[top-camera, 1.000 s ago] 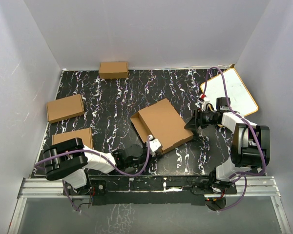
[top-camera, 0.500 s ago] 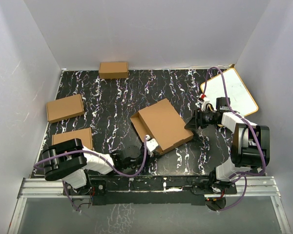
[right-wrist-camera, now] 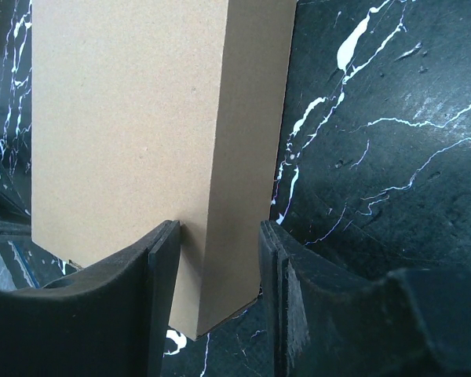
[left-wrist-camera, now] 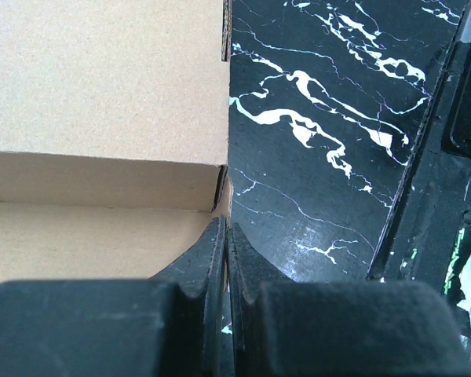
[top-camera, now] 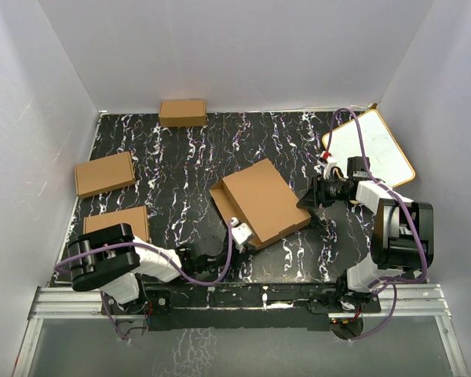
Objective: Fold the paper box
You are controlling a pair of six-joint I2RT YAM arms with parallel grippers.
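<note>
Paper box (top-camera: 261,202) between left claw (top-camera: 237,228) and right claw (top-camera: 304,202); board (top-camera: 374,149) seemingly leaning behind.

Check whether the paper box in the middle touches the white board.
Apart. The top view shows a strip of bare table between the paper box and the white board.

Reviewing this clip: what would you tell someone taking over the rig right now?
Left gripper: shut, tips at the near corner of the paper box, thin cardboard wall pinched between them.
Right gripper: jaws straddle the box's right edge; grip unclear.
Done: box folded into a shallow shape, lying mid table.
To do: one long side looks open; probably tuck that, then release.
</note>
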